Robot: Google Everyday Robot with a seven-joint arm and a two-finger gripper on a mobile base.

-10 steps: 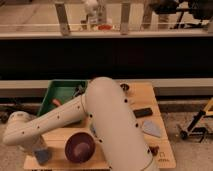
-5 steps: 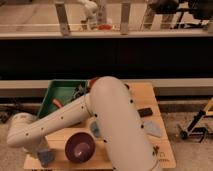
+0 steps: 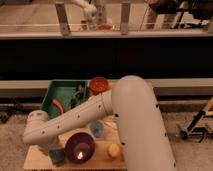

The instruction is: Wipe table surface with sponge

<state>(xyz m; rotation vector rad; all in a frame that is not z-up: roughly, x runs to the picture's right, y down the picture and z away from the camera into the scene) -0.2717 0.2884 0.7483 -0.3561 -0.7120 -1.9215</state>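
Observation:
The light tan table surface (image 3: 39, 161) shows only at the front left, below my white arm. The dull blue-grey sponge (image 3: 57, 156) sits near the table's front left corner, just left of the dark maroon bowl (image 3: 80, 146). My gripper (image 3: 50, 151) hangs down from the wrist at the left end of the arm and is holding the sponge. My arm hides most of the gripper and the right half of the table.
A green bin (image 3: 56, 93) with a few small items stands at the back left. An orange-red bowl (image 3: 99, 85) sits beside it. A small round blue cup (image 3: 96, 128) and a yellow object (image 3: 114, 150) lie right of the maroon bowl.
My arm has swung across and now fills more of the view, hiding the right side of the table. The gripper stays low with the sponge by the front left corner.

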